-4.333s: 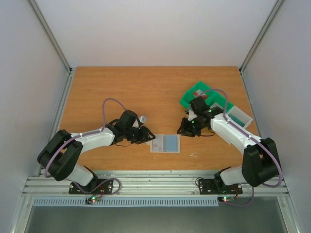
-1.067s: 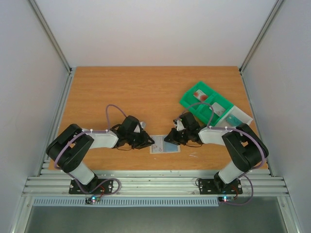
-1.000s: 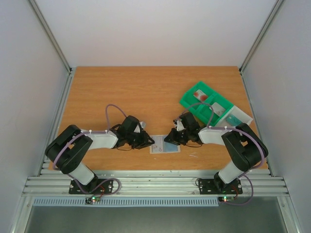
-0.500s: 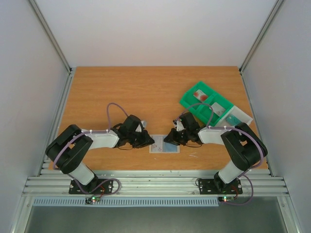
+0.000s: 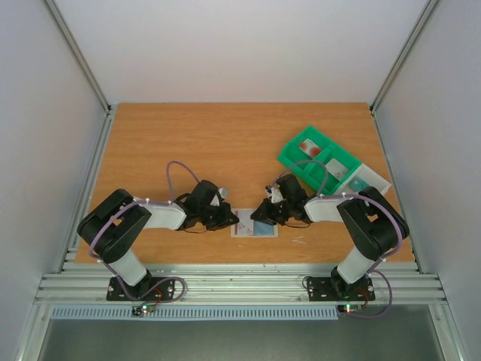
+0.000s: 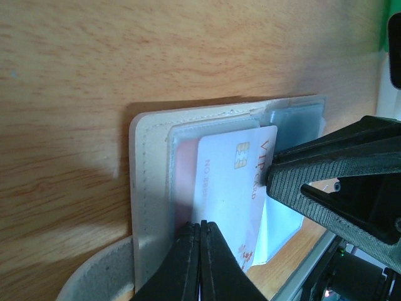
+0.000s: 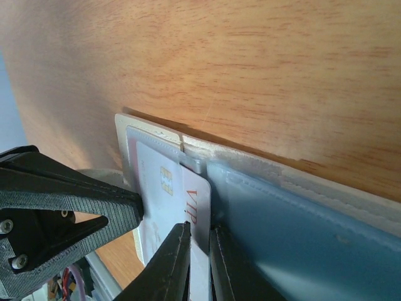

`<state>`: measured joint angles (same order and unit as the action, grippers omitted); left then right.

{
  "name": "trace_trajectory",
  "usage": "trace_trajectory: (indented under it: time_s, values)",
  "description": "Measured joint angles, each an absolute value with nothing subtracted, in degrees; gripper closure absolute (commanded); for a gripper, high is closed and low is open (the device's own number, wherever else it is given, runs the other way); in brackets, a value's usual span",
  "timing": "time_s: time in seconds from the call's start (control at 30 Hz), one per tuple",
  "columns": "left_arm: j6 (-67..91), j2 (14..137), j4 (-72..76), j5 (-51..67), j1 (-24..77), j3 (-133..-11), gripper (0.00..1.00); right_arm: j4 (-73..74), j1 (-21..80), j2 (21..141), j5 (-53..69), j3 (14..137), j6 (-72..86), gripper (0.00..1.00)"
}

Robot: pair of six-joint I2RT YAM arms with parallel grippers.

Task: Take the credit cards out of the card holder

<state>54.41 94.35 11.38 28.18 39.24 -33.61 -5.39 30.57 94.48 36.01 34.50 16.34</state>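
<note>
Card holder is lying open and flat on the wooden table, near the front edge, right between the two arms. Both grippers are down on it, one from each side. A white-and-pink VIP card is sticking partway out of its clear pocket, and the pocket next to it is plain blue-grey, with no card to be seen in it.

From the left wrist view, the left gripper has its fingertips pressed completely together, with the tips resting on the VIP card's near edge. The right gripper has just a thin slit between its fingers. That slit sits over the card's other edge, right by the pocket seam, and honestly I can't tell if it's actually pinching the card. The green tray is off to the right, well away from all this.
</note>
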Motion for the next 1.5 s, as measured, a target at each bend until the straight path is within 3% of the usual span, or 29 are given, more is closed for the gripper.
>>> trace_trajectory:
  time_s: [0.37, 0.97, 1.3, 1.5]
  values:
    - [55.1, 94.5, 13.3, 28.3, 39.2, -32.7, 0.99, -8.2, 30.4, 95.0, 36.5, 33.5, 18.0, 0.99]
    - [55.3, 94.4, 14.2, 28.3, 39.4, -32.5, 0.91, -6.6, 28.1, 90.4, 36.4, 31.3, 17.5, 0.99]
    - [55.2, 94.4, 14.0, 28.3, 39.4, -32.5, 0.97, -5.7, 27.2, 88.6, 36.6, 30.3, 17.0, 0.98]
    - [55.3, 94.4, 13.9, 28.1, 39.4, -32.5, 0.99, -11.1, 27.0, 91.2, 39.1, 29.3, 19.3, 0.9]
